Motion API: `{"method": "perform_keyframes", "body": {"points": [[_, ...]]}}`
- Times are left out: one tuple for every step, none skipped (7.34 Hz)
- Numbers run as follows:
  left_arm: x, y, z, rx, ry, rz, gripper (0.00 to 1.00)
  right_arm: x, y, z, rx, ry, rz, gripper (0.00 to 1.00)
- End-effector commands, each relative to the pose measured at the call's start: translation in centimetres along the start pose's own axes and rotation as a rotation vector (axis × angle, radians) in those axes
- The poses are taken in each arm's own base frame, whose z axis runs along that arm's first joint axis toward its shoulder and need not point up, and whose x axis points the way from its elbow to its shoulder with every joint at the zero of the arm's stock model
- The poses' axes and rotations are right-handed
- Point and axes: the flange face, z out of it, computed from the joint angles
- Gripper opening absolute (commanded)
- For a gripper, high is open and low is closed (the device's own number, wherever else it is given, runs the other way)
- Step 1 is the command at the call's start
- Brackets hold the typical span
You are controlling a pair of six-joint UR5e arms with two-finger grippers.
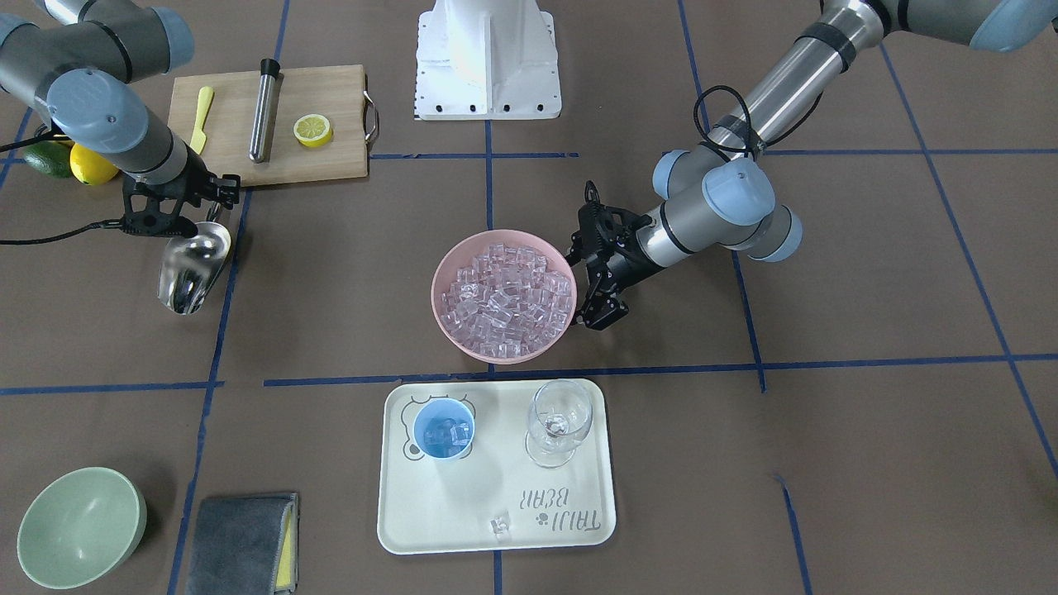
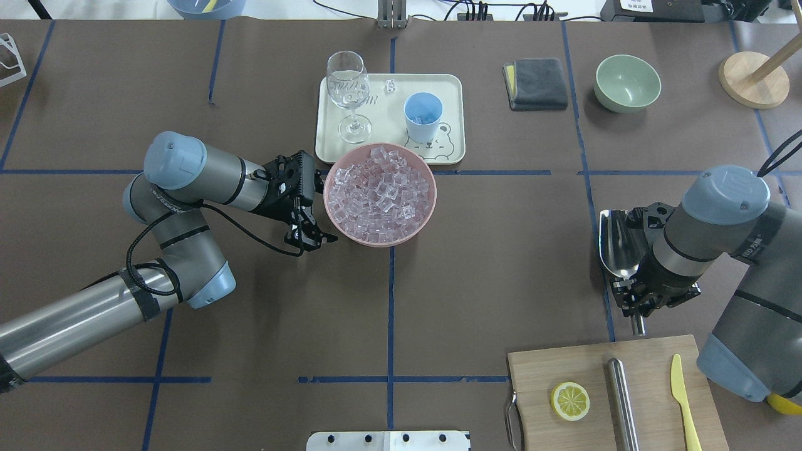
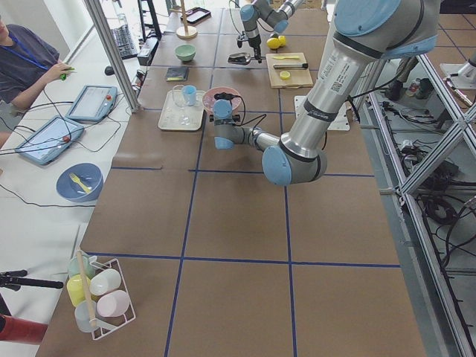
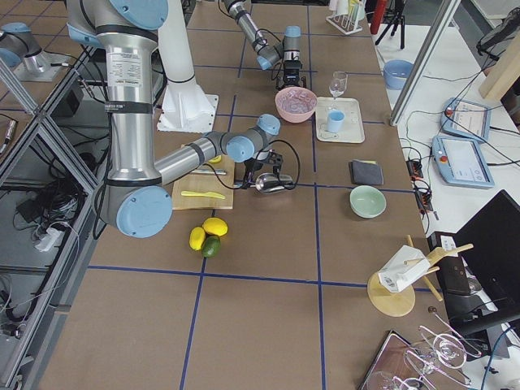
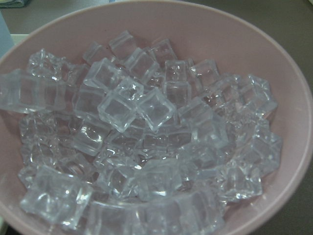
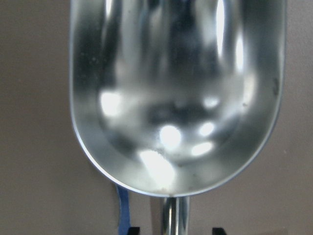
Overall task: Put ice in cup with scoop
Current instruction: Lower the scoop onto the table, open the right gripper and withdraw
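Right pincer [image 6: 174,229] is released: in its wrist view the two black fingertips [image 6: 128,230] stand either side of the scoop's tubular handle with a gap on each side. The scoop [image 1: 194,264] lies on the table under it, trough up and empty, reaching ahead of the pincer away from the robot. The handle end points back at the cutting board [image 1: 331,161], whose edge is near but apart. On the board lie one steel cylinder [image 1: 266,111], one yellow knife [image 1: 201,116] and one lemon half [image 1: 313,130]. Off the board's outer side sit two whole lemons [image 1: 91,164] and one green fruit [image 1: 45,159].

Toward the left arm from this pincer runs a wide stretch of bare table crossed by blue tape, up to the pink bowl [image 1: 436,289] heaped with ice [image 1: 508,293]. The left pincer [image 2: 310,235] sits just beside the bowl's rim on the far side. It is open and empty; I cannot tell whether it touches the rim.

Beyond the bowl, well apart from the right pincer, the tray [image 1: 496,487] has its near edge just beside the bowl. On it stand one cup [image 1: 423,421], upright at that edge with a few cubes inside, and one wine glass [image 1: 559,421] with a cube in it. One loose cube [image 1: 499,525] lies by the far edge.

Farthest ahead of the right pincer are one grey cloth [image 1: 240,541] and one green bowl [image 1: 81,529]
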Motion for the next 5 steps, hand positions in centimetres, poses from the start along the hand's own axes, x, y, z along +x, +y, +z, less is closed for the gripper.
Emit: {"method": "perform_keyframes", "body": {"points": [[0.0, 0.0, 0.0, 0.0, 0.0, 0.0, 0.99, -0.4, -0.1, -0.1, 0.003, -0.004, -0.002, 0.64], [0.0, 0.1, 0.0, -0.001, 0.0, -0.001, 0.99, -1.0, -0.1, -0.8, 0.014, -0.016, -0.007, 1.0], [0.0, 0.0, 0.0, 0.0, 0.0, 0.0, 0.99, -0.6, -0.6, -2.6, 0.043, -0.037, 0.005, 1.0], [0.0, 0.1, 0.0, -0.001, 0.0, -0.001, 0.99, -0.1, -1.0, -5.4, 0.089, -0.068, 0.008, 1.0], [0.0, 0.2, -0.1, -0.001, 0.0, -0.002, 0.99, 0.5, -1.5, -8.9, 0.154, -0.102, 0.015, 1.0]]}}
